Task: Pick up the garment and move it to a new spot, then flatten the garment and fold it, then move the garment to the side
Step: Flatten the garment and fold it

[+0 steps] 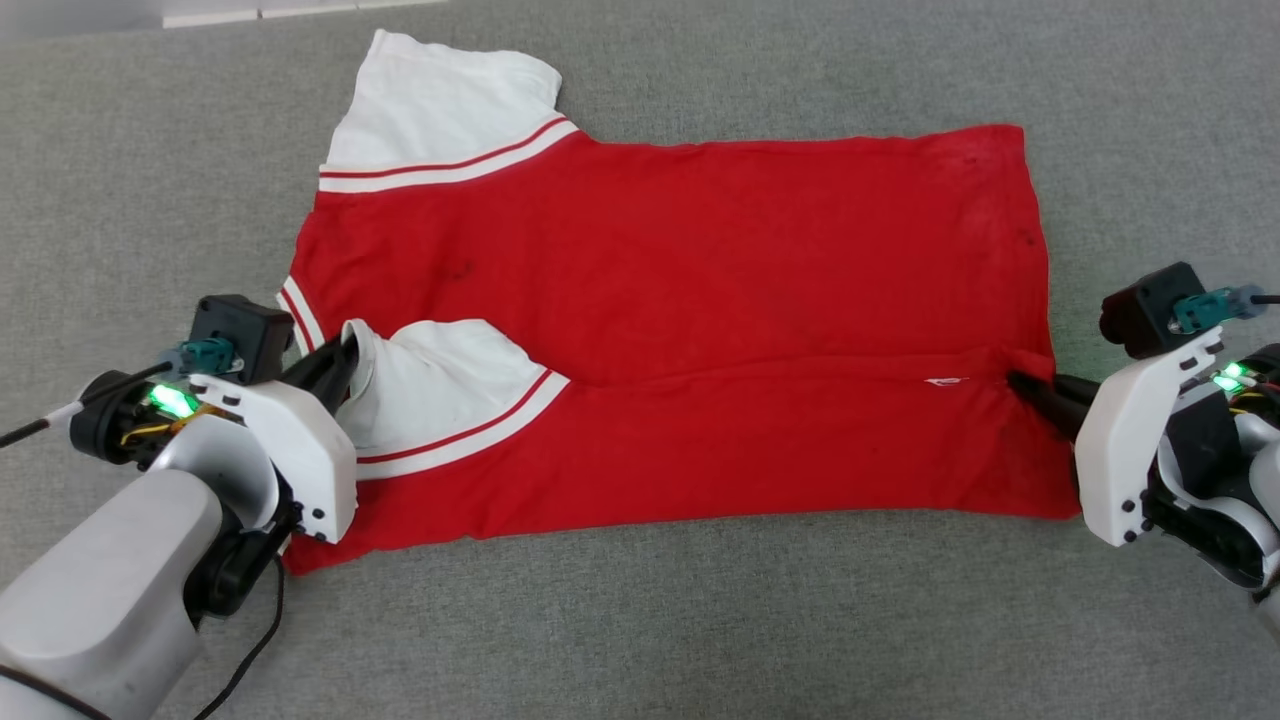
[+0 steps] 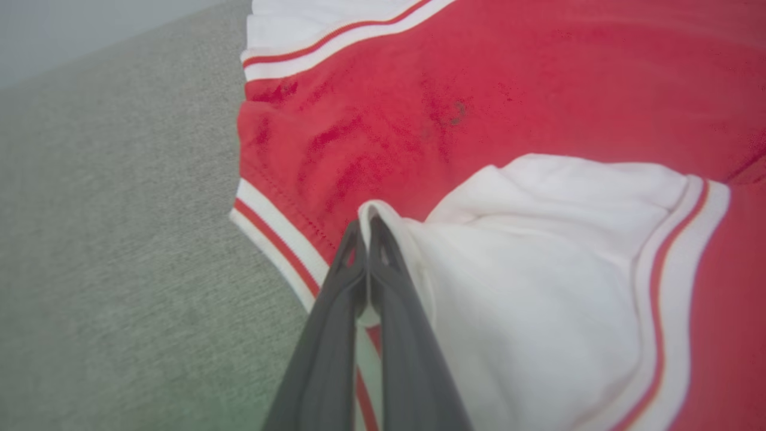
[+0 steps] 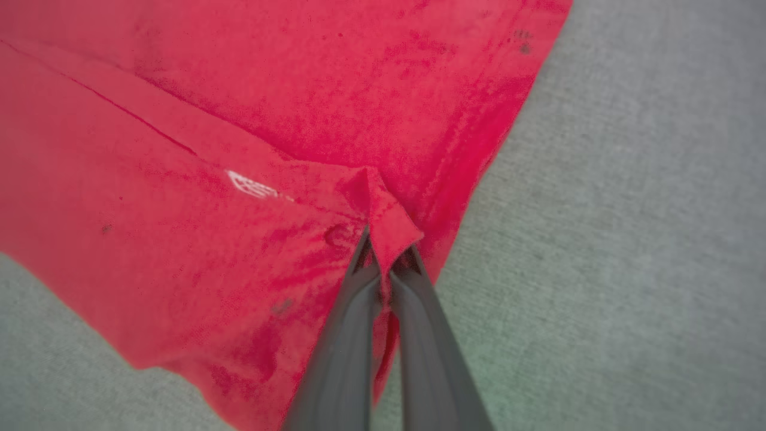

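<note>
Garment (image 1: pixel 660 300) lies spread sideways on the grey surface (image 1: pixel 700 620), sleeves toward my left and hem toward my right, and parts of it I cannot see. Part of its left edge is hidden behind the left end effector. The face turned down is out of my sight, as is whatever lies under the folded flap. A small white mark (image 1: pixel 945 381) sits on the fold line near the hem (too small for me to read, even from the right wrist camera). My right arm is cut off by the frame edge in the head view. The body is red with a few dark specks, and its near long side is folded up over the middle, so a straight edge runs across it. Red-and-white striped trim (image 1: pixel 300 315) shows at the left end. I count two white sleeves: the far sleeve (image 1: pixel 440 100) lies flat and points away from me, and the near sleeve (image 1: pixel 440 385) is turned in on top of the red. I count two end effectors, one at each end of the fold. The left end effector (image 1: pixel 340 365) is closed, pinching the rim of the near sleeve. The right end effector (image 1: pixel 1015 382) is closed too, gripping a small peak of red cloth at the hem.
</note>
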Controlling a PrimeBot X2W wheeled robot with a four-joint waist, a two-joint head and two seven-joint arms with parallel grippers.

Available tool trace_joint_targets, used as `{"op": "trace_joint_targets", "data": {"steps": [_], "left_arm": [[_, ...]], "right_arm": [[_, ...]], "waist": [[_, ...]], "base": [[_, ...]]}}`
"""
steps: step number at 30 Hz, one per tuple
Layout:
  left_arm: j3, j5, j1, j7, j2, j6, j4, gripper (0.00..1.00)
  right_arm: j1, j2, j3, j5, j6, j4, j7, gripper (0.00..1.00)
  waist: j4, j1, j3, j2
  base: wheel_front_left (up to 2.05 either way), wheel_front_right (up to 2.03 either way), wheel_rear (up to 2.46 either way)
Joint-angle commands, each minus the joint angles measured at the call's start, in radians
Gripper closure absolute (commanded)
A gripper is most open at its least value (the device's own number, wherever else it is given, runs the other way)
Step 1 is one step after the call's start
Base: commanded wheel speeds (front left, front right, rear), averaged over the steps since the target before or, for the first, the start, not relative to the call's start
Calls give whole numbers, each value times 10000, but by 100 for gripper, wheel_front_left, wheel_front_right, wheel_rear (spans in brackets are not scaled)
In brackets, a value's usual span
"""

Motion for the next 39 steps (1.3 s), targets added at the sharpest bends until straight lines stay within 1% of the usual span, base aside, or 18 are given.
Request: {"op": "trace_joint_targets", "data": {"steps": [1,7,8,9,10,11,12,14,17,22,28,33,36,39], "left_arm": [[-37,-34,-145,23,-114,-87,149,100],[-321,-35,-302,48,-535,-544,1260,100],[-335,14,-335,-34,-575,-538,1388,100],[-314,31,-368,-115,-624,-510,1491,100],[-313,24,-382,-150,-676,-542,1571,69],[-311,30,-405,-205,-709,-578,1622,0],[-282,15,-436,-245,-717,-601,1660,0],[-251,-27,-520,-212,-695,-632,1619,0],[-186,-59,-641,-61,-504,-540,1409,0],[-189,-288,-829,862,-38,-513,710,0],[-337,-861,-1147,3007,704,-633,-340,0],[-608,-1834,-1295,5334,1126,-740,-930,0],[-652,-2462,-1298,6397,1208,-639,-1118,0],[-827,-2822,-1263,7249,1321,-556,-1220,0]], "right_arm": [[-127,56,139,52,-7,173,56,100],[-455,258,907,346,-7,892,-146,100],[-507,254,982,381,-6,933,-233,100],[-551,247,1045,435,-6,953,-335,92],[-571,221,1089,463,-4,958,-428,66],[-580,156,1115,505,-4,936,-544,51],[-592,95,1094,523,-6,898,-687,0],[-549,-30,1064,563,-6,788,-958,0],[-341,-170,1007,636,-6,555,-1231,0],[-90,-401,863,623,-6,201,-1426,0],[120,-403,694,574,-6,-77,-1276,0],[191,-323,681,558,-6,-296,-1036,0],[222,-309,697,611,-6,-386,-872,0],[190,-289,751,683,-6,-441,-683,0]], "waist": [[-9,-3,104,0],[20,-3,61,0],[28,-3,4,0],[38,-3,-67,0],[54,-3,-157,0],[78,-3,-256,0],[96,-3,-359,0],[145,-3,-575,0],[215,-3,-877,0],[260,-3,-1243,0],[261,-3,-1432,0],[220,-3,-1454,0],[167,-3,-1378,0],[92,-3,-1262,0]], "base": [[0,0,0],[0,0,0],[0,0,0],[0,0,0],[0,0,0],[0,0,0],[0,0,0],[0,0,0],[0,0,0],[0,0,0],[0,0,0],[0,0,0],[0,0,0],[0,0,0]]}}
